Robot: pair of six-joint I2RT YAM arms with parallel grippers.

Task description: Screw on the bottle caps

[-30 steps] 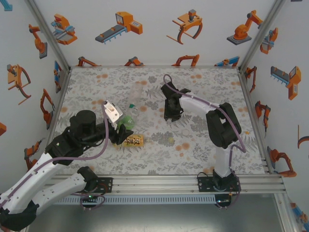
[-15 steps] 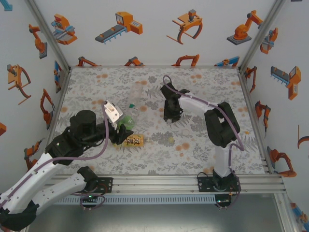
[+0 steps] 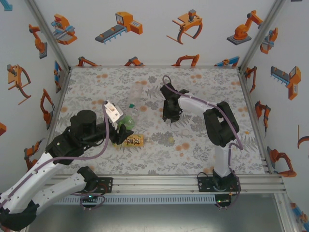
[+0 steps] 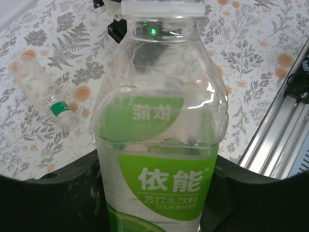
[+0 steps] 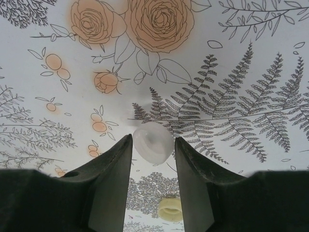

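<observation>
Top external, green-label bottle (image 3: 126, 120): held in the left gripper (image 3: 123, 128), left of table centre, neck leaning toward the far side; here the label reads as a green patch.
Top external, amber bottle (image 3: 133, 141): on its side on the floral table (image 3: 203, 150), just beside the left gripper on the near side; yellow label with dark writing faces up.
Top external, plain clear bottle (image 3: 136, 93): faint against the pattern, beyond the held bottle.
Top external, right gripper (image 3: 169, 116): pointed down at the table right of centre, well apart from the left gripper; its body covers what lies under it.
Left wrist, green-label bottle (image 4: 159, 145): clear contoured body, green label with white characters legible, whitish translucent band at the neck top; cap or collar cannot be told.
Left wrist, left gripper (image 4: 157, 203): dark fingers (image 4: 63, 203) clamped on both sides of the bottle's lower body.
Left wrist, plain clear bottle (image 4: 41, 87): on its side to the left, a small green band near one end, a detail the overhead view shows as a small green spot.
Left wrist, rail (image 4: 277, 130): metal, along the right edge.
Right wrist, white cap (image 5: 152, 145): small, round, on the table at the fingertips.
Right wrist, right gripper (image 5: 153, 139): jaws set narrow, one finger either side of the white cap, just beside it, not visibly pressing it.
Right wrist, pale yellow cap (image 5: 170, 209): on the table, lower in the gap between the fingers.
</observation>
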